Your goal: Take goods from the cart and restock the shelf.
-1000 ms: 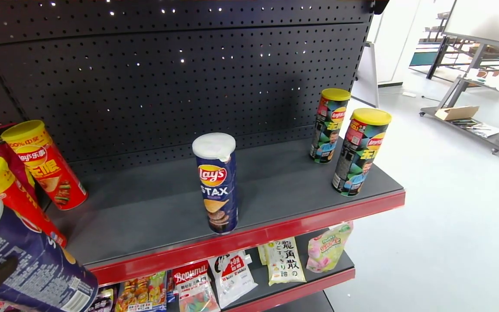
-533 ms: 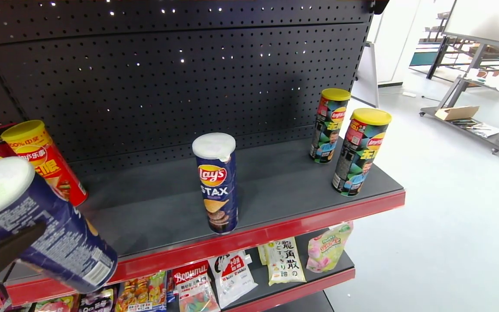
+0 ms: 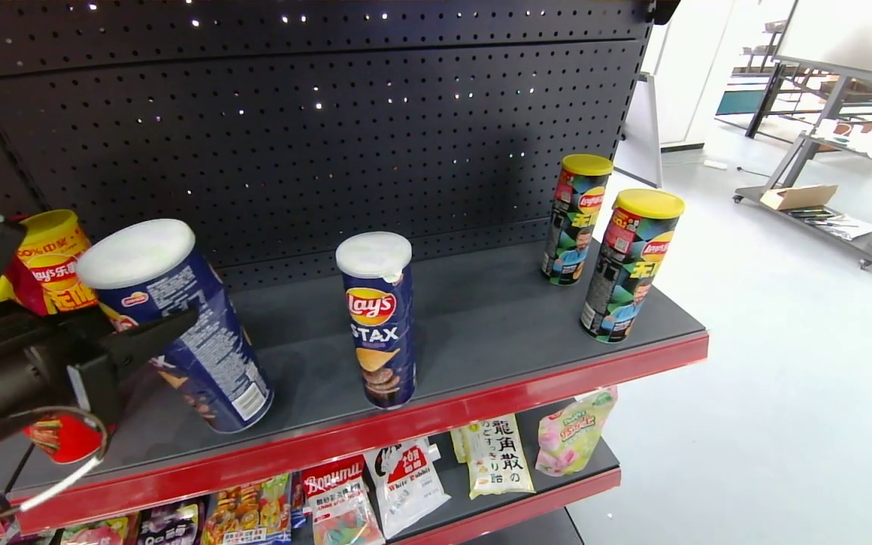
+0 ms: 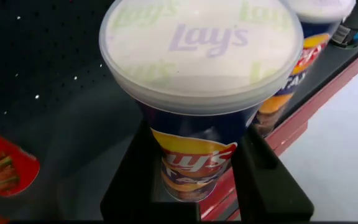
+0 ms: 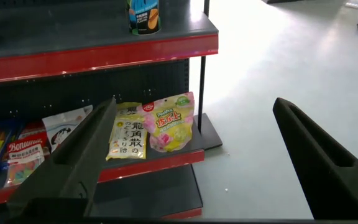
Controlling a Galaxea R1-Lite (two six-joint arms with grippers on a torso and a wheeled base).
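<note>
Left gripper [image 4: 197, 155]: closed on a blue can [image 3: 209, 348], one finger on each side of the body below the white lid. Can held tilted, lid leaning left and far, base down at the shelf [image 3: 496, 303] deck near the red front lip (contact with the deck cannot be confirmed). Position: left part of the shelf.

Second blue can [image 3: 379, 325]: upright, mid-shelf, near the front lip, right of the held can and apart from it.

Yellow-lidded cans: two, upright at the right end, one near the front corner [image 3: 629, 265], one farther back [image 3: 576, 219].

Red can [image 3: 50, 257]: far left, against the back panel, partly hidden by the arm.

Right gripper [image 5: 194, 106]: fingers spread wide, nothing between them, low and facing the lower shelf [image 5: 166, 163].

Bags [image 3: 493, 454]: lined along the lower shelf.
</note>
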